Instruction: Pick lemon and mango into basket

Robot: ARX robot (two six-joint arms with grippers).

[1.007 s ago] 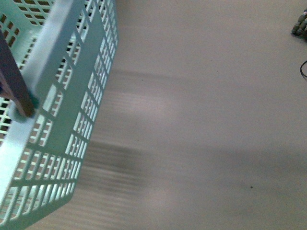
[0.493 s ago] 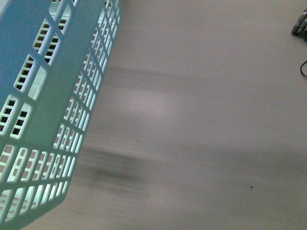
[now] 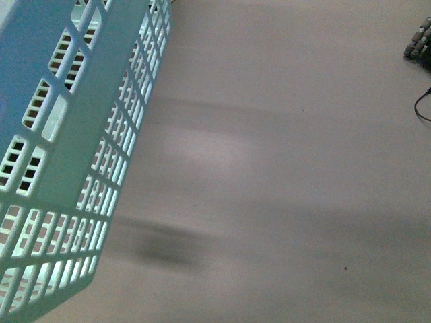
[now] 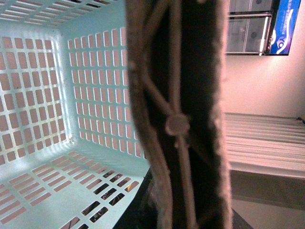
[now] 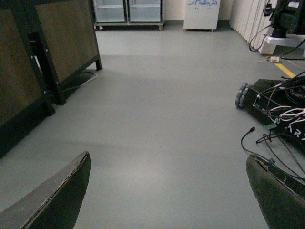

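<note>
The basket (image 3: pixel 87 134) is light teal with slotted walls; it hangs tilted over the grey floor and fills the left of the front view. In the left wrist view I look into its slotted inside (image 4: pixel 43 95). One brownish handle (image 4: pixel 176 86) runs close past the camera, and my left gripper (image 4: pixel 178 214) is shut on it. My right gripper (image 5: pixel 167 200) is open over bare floor. Its two dark fingers (image 5: pixel 57 200) stand wide apart with nothing between them. The lemon and the mango are out of view.
A wheeled base with loose cables (image 5: pixel 276 105) stands on the floor at one side; its wheel (image 3: pixel 419 44) shows at the front view's upper right. Dark panelled furniture (image 5: pixel 43 62) lines the other side. Glass-door cabinets (image 5: pixel 128 9) stand at the far end.
The basket has swung round: a dark handle that crossed its left side a second ago is gone from the front view. The wheel at the upper right sits slightly lower.
</note>
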